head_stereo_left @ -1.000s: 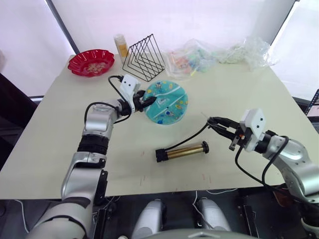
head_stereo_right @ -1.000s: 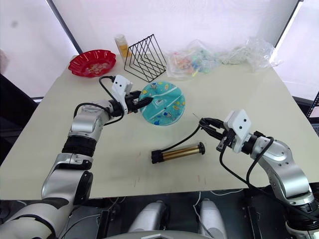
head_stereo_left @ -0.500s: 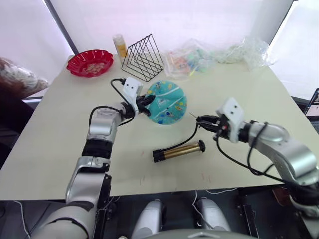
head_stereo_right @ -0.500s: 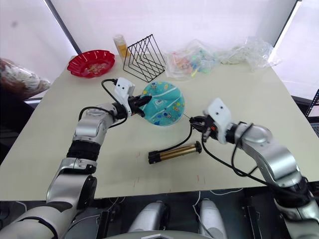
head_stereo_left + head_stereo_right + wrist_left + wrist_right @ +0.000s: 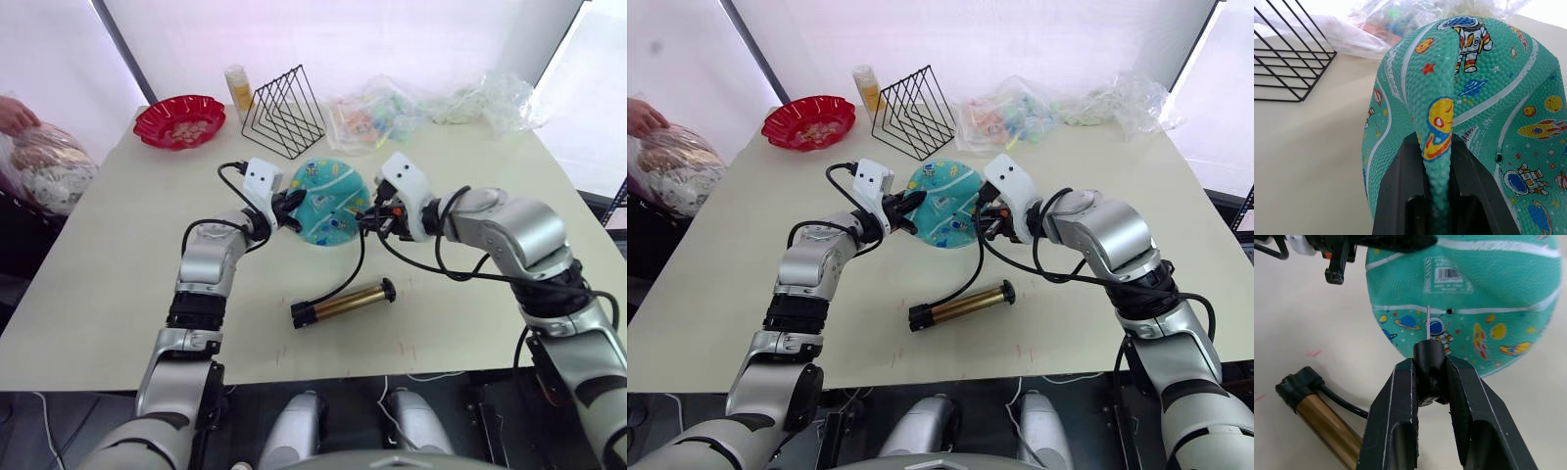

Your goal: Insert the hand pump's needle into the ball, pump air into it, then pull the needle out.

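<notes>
Left gripper (image 5: 1436, 161) pinches a fold of the flat ball (image 5: 331, 201). Right gripper (image 5: 1428, 377) clamps the hose end; needle (image 5: 1428, 322) points near the ball's valve hole. Hand pump (image 5: 341, 302) lies on the table (image 5: 118, 255).

Left hand (image 5: 1432, 196) pinched closed, right hand (image 5: 1429, 377) clamped, arms converging

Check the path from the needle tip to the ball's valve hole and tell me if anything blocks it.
Nothing visible blocks it. The needle, held at the hose tip by the right gripper, points at the ball with the small dark valve hole just beside its tip. The left gripper pinches the ball's edge, away from the hole.
</notes>
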Controlling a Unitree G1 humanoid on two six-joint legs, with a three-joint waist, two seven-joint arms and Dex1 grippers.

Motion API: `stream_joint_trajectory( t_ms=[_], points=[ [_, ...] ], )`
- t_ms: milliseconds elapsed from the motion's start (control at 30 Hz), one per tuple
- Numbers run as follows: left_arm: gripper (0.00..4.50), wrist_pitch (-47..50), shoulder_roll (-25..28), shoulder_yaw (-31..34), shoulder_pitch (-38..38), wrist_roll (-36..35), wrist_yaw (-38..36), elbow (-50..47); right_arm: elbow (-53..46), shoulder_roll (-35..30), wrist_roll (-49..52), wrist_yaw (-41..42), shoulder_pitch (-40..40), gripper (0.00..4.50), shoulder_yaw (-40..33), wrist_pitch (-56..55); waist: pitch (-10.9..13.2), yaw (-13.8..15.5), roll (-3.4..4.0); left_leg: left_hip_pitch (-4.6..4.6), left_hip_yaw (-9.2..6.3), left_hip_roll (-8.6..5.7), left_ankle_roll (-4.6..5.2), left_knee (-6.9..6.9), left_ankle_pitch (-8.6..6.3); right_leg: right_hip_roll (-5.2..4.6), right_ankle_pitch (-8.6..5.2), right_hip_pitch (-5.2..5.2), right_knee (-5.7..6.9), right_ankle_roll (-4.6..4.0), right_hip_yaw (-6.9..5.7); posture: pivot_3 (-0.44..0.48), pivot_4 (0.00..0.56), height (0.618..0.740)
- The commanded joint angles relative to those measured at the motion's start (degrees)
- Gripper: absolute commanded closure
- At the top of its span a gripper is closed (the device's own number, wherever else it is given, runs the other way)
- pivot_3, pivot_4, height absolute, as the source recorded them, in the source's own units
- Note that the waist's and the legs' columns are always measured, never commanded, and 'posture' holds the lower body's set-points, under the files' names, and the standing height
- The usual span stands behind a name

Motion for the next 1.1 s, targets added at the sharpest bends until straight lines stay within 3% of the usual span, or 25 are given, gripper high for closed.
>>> stream_joint_trajectory(
  t_ms=[33, 333, 1100],
  points=[
    [4.48, 0.4, -0.1, -0.3, 1.0, -0.1, 0.4, -1.7, 6.0, 1.8, -1.7, 1.2, -5.9, 4.18, 2.6, 0.7, 0.0, -0.1, 0.01, -0.22, 0.07, -0.05, -0.01, 0.06, 0.01, -0.04, 0.03, -0.28, 0.14, 0.03, 0.08, 0.0, 0.15, 0.74],
    [4.48, 0.3, -0.3, -0.5, 1.3, -0.1, 0.3, -1.7, 16.2, 6.0, -3.4, 3.5, -12.7, 4.18, 4.9, 3.3, 0.0, -0.1, 0.02, -0.26, 0.06, -0.1, -0.04, 0.04, 0.03, -0.09, 0.03, -0.33, 0.17, 0.03, 0.05, 0.0, 0.15, 0.74],
    [4.48, -1.3, -0.8, -1.7, 1.5, 0.6, -0.3, -0.5, 41.9, 11.9, -12.7, 13.4, -27.5, 4.18, 11.7, -2.7, 0.0, -0.1, 0.04, -0.28, 0.03, -0.19, -0.05, 0.04, 0.04, -0.13, 0.03, -0.4, 0.26, 0.03, 0.02, 0.0, 0.15, 0.74]
  ],
)
